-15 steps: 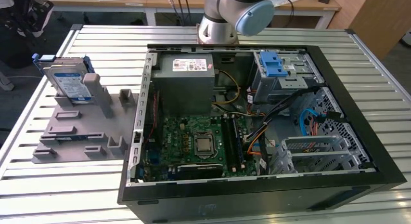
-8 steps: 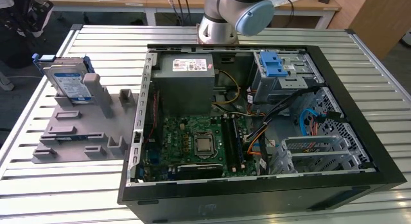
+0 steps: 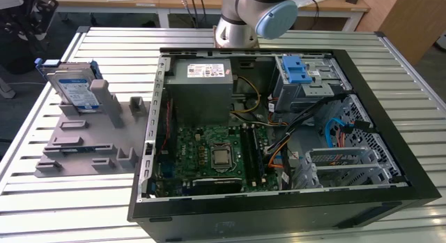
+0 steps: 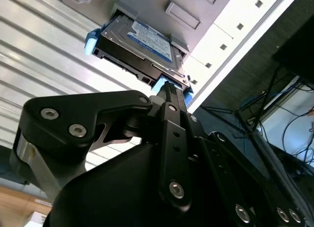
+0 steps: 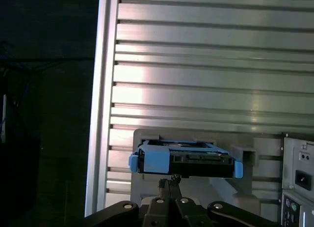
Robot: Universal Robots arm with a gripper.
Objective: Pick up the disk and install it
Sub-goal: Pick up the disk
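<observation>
The disk [image 3: 75,89] is standing on edge in a grey holder [image 3: 83,143] on the table [image 3: 293,36], with its blue-and-white label facing outward and its blue frame wrapping its edges. In both wrist views it is sitting straight ahead of the jaws, beyond their tips and not between them. In the second wrist view the disk [image 4: 149,38] is showing its labelled face. In the first wrist view the disk [image 5: 189,159] is presenting its dark edge, with a blue frame end at each side. The jaws are sitting closed, tip against tip, and are gripping nothing. The slatted metal table is stretching away past the jaws and the holder. Off to one side of the jaws, just beside the holder, an open computer case [image 3: 390,201] is lying on the table. Inside it a grey box [image 3: 202,91], a green board [image 3: 209,149] and a silver cage [image 3: 310,78] with a blue latch are showing. The arm [image 3: 244,18] is rising behind the case.
</observation>
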